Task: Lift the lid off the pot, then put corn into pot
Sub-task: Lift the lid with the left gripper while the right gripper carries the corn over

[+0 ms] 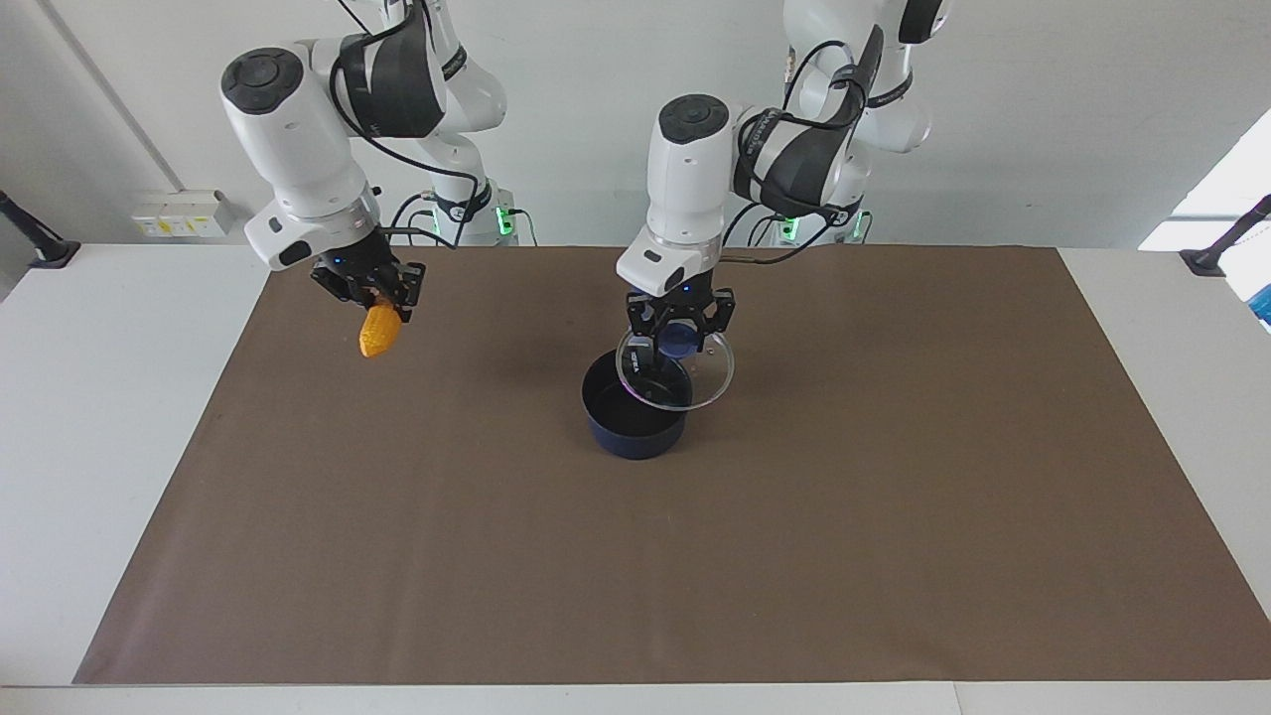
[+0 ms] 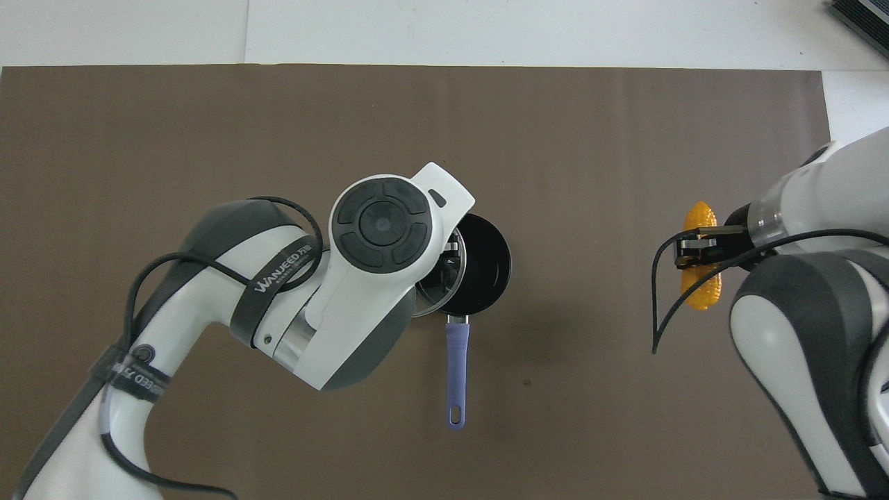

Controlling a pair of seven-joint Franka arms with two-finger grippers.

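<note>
The dark blue pot [image 1: 634, 422] stands open on the middle of the mat, black inside; in the overhead view the pot [image 2: 486, 271] points its long blue handle [image 2: 456, 375] toward the robots. My left gripper [image 1: 679, 343] is shut on the blue knob of the clear glass lid [image 1: 695, 382] and holds it tilted, a little above the pot and off toward the left arm's end. A sliver of the lid [image 2: 436, 281] shows under the left wrist. My right gripper [image 1: 382, 298] is shut on the orange-yellow corn [image 1: 379, 335], raised over the mat near the right arm's end; the corn [image 2: 701, 290] lies roughly level across the fingers.
A brown mat [image 1: 894, 497] covers most of the white table [image 1: 99, 397]. Black clamps [image 1: 40, 248] stand at the table's two ends near the robots.
</note>
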